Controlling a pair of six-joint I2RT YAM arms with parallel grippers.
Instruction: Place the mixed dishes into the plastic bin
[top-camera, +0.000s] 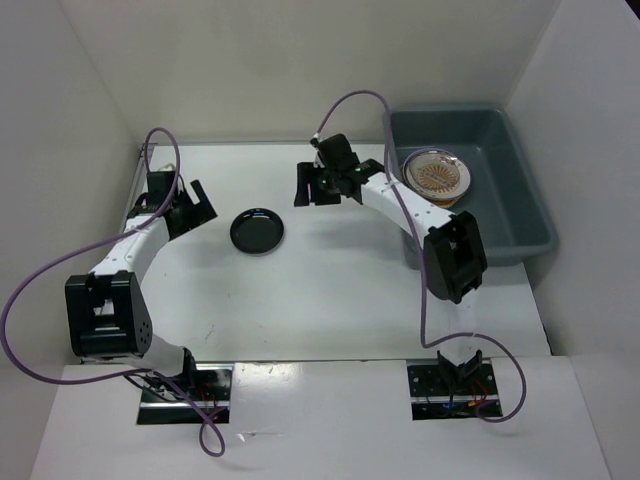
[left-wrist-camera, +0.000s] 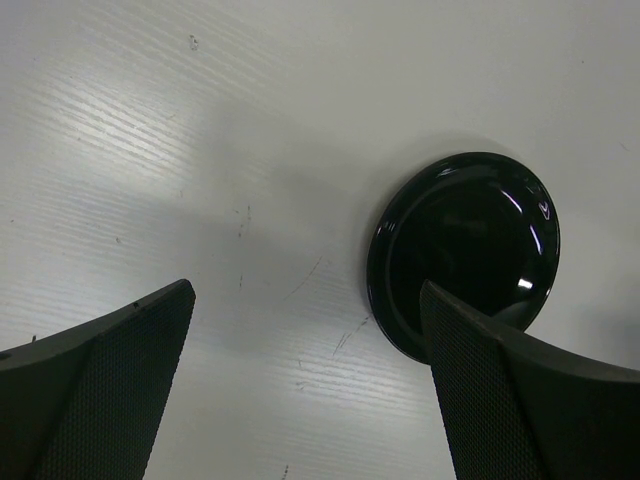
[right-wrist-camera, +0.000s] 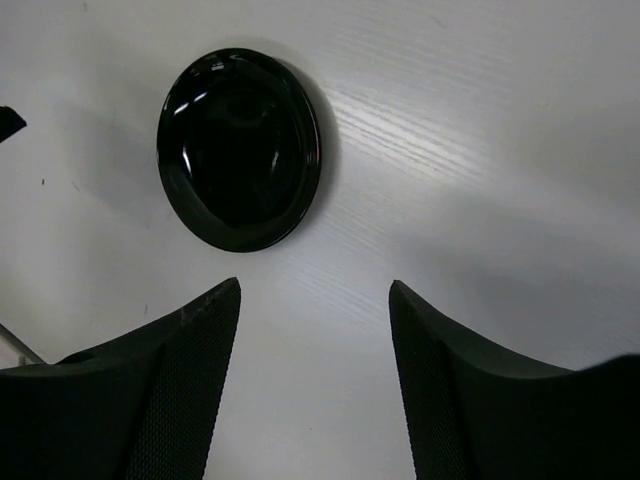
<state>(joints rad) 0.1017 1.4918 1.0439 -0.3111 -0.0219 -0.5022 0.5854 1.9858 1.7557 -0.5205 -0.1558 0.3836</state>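
Top cam, L to R. L gripper (top-camera: 193, 208) hangs over the table (top-camera: 330, 300) at approx 9 o'clock of the work area. Its jaws are spread wide w/ nothing btwn them. The small black dish (top-camera: 257, 231) lies flat on the table at the gripper's 3 o'clock, just beside the fingers but apart from them, glossy, right side up. R gripper (top-camera: 308, 187) is at the dish's 1 o'clock, near but not touching, fingers pointing toward the L side. Its jaws are parted and empty.

The plastic bin (top-camera: 530, 215) sits at the table's 2 o'clock corner, by the R wall. Inside, toward its L part, is a stack of dishes. The top one seen is the white plate w/ orange sunburst pattern (top-camera: 437, 175). What looks like the tan plate (top-camera: 452, 200) shows under it at 5 o'clock. The rest of the stack can't be made out. R arm's forearm crosses the bin's L wall in this view.

L wrist cam: both fingers are low in frame and wide apart, w/ bare table btwn. The dish is at 2 o'clock. The R-side finger (left-wrist-camera: 520, 400) overlaps its lower rim in view, but contact can't be told.

R wrist cam: the fingers are low and apart, w/ bare table btwn. The dish is at 11 o'clock, whole rim visible, clear of both fingers.
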